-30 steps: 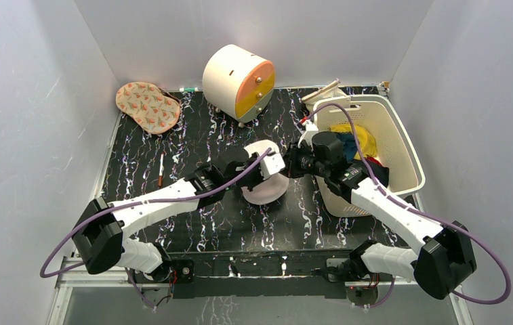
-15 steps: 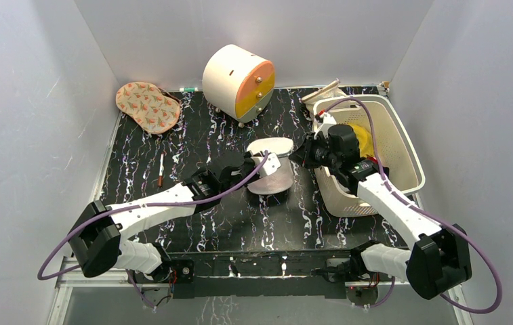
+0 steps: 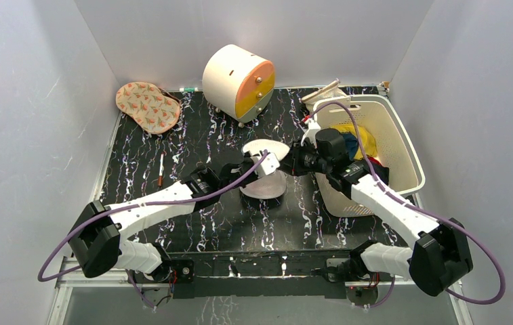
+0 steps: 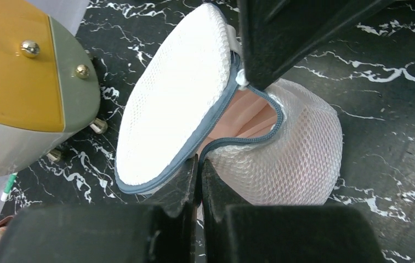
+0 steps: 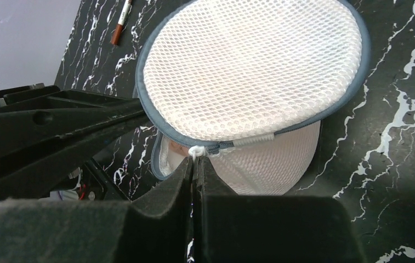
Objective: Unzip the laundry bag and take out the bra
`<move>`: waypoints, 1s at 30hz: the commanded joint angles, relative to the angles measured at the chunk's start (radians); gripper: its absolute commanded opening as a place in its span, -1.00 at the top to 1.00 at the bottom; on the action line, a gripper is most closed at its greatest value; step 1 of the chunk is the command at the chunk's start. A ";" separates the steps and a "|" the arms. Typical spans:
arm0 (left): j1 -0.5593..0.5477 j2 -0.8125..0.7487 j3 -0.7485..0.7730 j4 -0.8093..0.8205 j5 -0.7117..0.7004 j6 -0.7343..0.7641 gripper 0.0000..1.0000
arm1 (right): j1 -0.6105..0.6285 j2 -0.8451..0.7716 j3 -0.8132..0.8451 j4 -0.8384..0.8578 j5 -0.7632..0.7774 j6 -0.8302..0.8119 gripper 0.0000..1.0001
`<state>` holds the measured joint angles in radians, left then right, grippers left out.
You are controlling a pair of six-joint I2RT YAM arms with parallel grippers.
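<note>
The laundry bag (image 3: 265,177) stands mid-table, a white mesh pouch with a grey zipper rim, partly unzipped. Its upper face (image 4: 177,98) is lifted off the lower body (image 4: 293,159). The pale pink bra (image 4: 249,118) shows inside through the gap. My left gripper (image 4: 199,167) is shut on the bag's rim at the end of the opening. My right gripper (image 5: 194,163) is shut on the white zipper pull (image 5: 195,150) at the bag's right side. In the top view the left gripper (image 3: 259,169) and right gripper (image 3: 295,162) flank the bag.
A cream-and-orange drawer cabinet (image 3: 238,80) stands behind the bag. A cream slotted basket (image 3: 402,152) with dark blue and yellow clothes (image 3: 360,141) sits at the right, close behind my right arm. A patterned pad (image 3: 148,106) and a pen (image 3: 160,170) lie at the left.
The right gripper pulled right and back, then returned left toward the bag. The bag shifted and changed shape a little, its upper face still raised.
</note>
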<state>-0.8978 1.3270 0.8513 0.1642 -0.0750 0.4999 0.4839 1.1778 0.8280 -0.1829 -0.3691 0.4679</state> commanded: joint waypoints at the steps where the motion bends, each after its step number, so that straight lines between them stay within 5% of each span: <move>1: 0.003 -0.023 0.062 -0.031 0.035 -0.017 1.00 | 0.015 -0.004 0.006 0.084 0.045 0.027 1.00; 7: 0.003 -0.055 0.009 0.035 -0.065 0.029 1.00 | 0.015 -0.060 -0.035 0.024 0.206 0.013 1.00; 12: 0.002 -0.079 0.048 -0.054 0.109 0.001 0.95 | 0.016 -0.060 -0.033 -0.008 0.189 -0.036 1.00; 15: 0.003 -0.119 0.039 -0.046 0.171 -0.032 -0.09 | 0.016 -0.059 -0.012 -0.029 0.161 -0.049 1.00; 17: 0.005 -0.154 0.034 -0.033 0.185 -0.057 -0.43 | 0.016 -0.064 0.006 -0.058 0.145 -0.066 0.96; 25: 0.068 -0.170 0.058 0.028 0.084 -0.168 -0.95 | 0.022 -0.124 0.082 -0.194 0.175 -0.170 0.58; 30: 0.114 -0.152 0.061 0.084 -0.173 -0.211 -0.97 | 0.022 -0.117 0.142 -0.216 0.217 -0.196 0.22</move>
<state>-0.8196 1.1812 0.8906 0.1852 -0.0330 0.3470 0.5026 1.0718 0.8845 -0.3969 -0.1890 0.3218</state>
